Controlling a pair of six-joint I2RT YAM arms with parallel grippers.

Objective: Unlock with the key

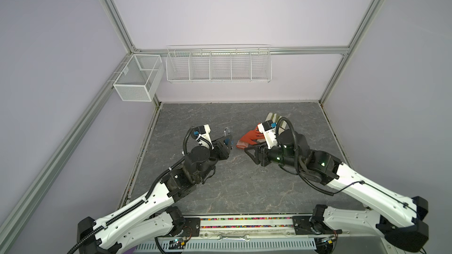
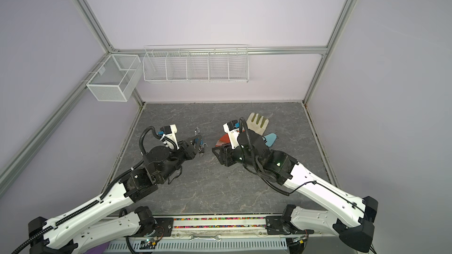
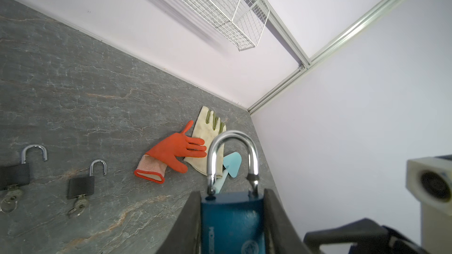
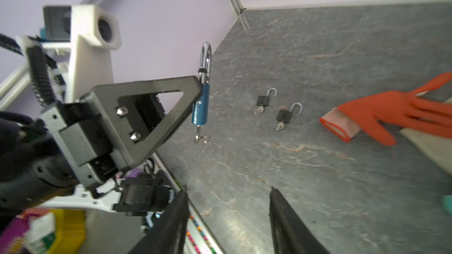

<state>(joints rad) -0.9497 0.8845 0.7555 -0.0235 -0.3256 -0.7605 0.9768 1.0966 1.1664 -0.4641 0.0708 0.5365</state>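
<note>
Clamped in the left gripper [image 3: 231, 193] over the middle of the table [image 1: 244, 191]: blue padlock [image 3: 232, 221], key [image 4: 198, 131] lodged in its underside. Right gripper [image 4: 228, 191] close by, jaws apart, empty. Probably just past the turn — shackle [image 3: 232, 140] seemingly lifted on one side. Next, likely: check the shackle, keeping the left grip firm.

Near half of table [image 1: 232, 191]: bare, free passage. Gap between left gripper [image 3: 231, 191] and right gripper [image 4: 228, 188]: open (narrow). Far right obstructed: orange glove [image 3: 176, 152] overlapping cream glove [image 3: 208, 140], blue trowel [image 3: 232, 164] just beside. Two black padlocks [image 3: 80, 186] lie near the orange glove, not touching it.
</note>
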